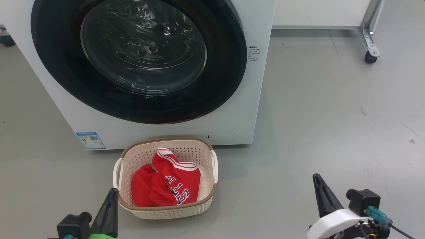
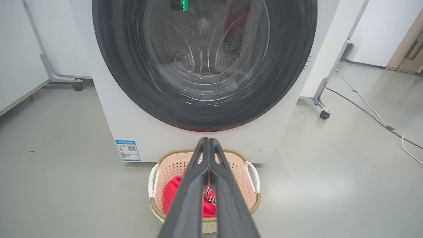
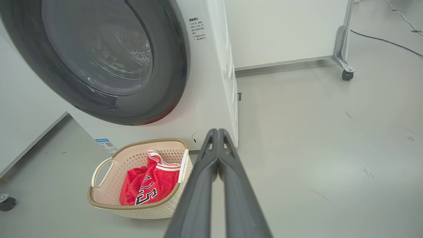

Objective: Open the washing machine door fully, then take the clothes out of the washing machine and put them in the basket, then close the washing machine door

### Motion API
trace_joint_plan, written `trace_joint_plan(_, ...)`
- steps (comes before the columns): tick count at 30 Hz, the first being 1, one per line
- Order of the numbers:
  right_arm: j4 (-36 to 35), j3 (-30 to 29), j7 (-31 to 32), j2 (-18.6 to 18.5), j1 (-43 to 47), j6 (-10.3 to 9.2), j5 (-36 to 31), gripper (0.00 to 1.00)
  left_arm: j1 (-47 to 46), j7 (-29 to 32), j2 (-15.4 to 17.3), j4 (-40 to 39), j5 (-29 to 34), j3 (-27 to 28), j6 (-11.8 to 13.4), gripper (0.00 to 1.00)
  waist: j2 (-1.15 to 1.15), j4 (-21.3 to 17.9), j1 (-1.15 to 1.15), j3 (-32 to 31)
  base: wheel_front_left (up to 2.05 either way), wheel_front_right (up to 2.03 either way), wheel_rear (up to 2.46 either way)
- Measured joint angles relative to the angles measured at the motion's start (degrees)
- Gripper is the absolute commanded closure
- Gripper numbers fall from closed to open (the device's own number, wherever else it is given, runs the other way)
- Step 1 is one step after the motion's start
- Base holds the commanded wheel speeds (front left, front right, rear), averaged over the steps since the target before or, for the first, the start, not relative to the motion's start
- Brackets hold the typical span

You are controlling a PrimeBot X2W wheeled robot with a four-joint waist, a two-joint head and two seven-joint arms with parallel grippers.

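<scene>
At the lower left of the head view, the left gripper (image 1: pixel 113 194) points up with its two dark fingers pressed together, holding nothing; at the lower right, the right gripper (image 1: pixel 317 181) is closed too and empty. Just beside the left gripper's tip sits the basket (image 1: pixel 172 212) on the grey floor (image 1: pixel 332 116), and the clothes (image 1: pixel 166 186), a red jersey with white trim, lie crumpled inside it. Right behind the basket stands the washing machine (image 1: pixel 254 99), its white front near the basket's far rim. The washing machine door (image 1: pixel 222 76) sits flush against that front, closed, with the perforated drum (image 2: pixel 233 49) showing behind its clear centre, and a blue label (image 1: pixel 90 140) marks the lower corner
</scene>
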Motion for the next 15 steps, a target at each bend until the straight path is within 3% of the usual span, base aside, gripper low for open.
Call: trace_joint_plan(15,-0.53,-3.1,3.2,0.21,-0.18,1.08,12.68,1.0,-0.12,2.01,-0.57,0.37,-12.6,2.15,-1.33,1.0,0.0,0.01,0.0,-0.05,0.0,0.0,0.0)
